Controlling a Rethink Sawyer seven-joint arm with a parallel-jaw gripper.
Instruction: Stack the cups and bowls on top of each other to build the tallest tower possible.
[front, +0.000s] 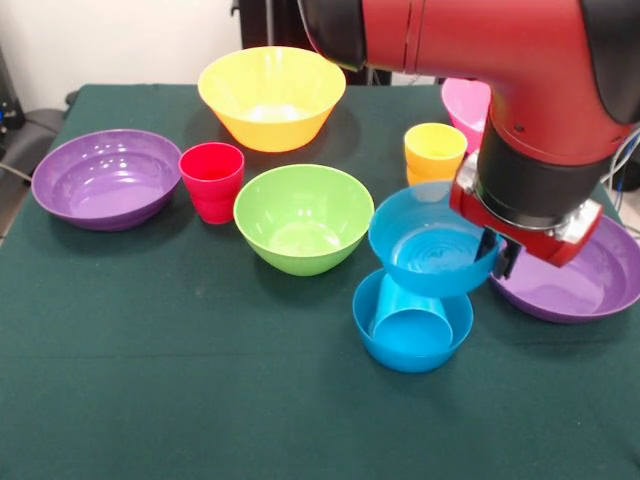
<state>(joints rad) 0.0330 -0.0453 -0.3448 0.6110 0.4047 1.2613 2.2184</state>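
My gripper (497, 250) comes down from the red arm at the right and is shut on the right rim of a small blue bowl (425, 235). That bowl sits upright on or just above a blue cup (408, 318); I cannot tell whether they touch. The blue cup lies on its side inside a second small blue bowl (458, 340) on the table. These three make up the tower. The red cup (211, 180) and the yellow-orange cup (434, 150) stand apart on the green cloth.
A lime green bowl (303, 217) stands just left of the tower. A purple bowl (105, 178) is at the far left and another purple bowl (585, 285) lies under my gripper at the right. An orange-yellow bowl (271, 95) and a pink bowl (463, 105) stand at the back.
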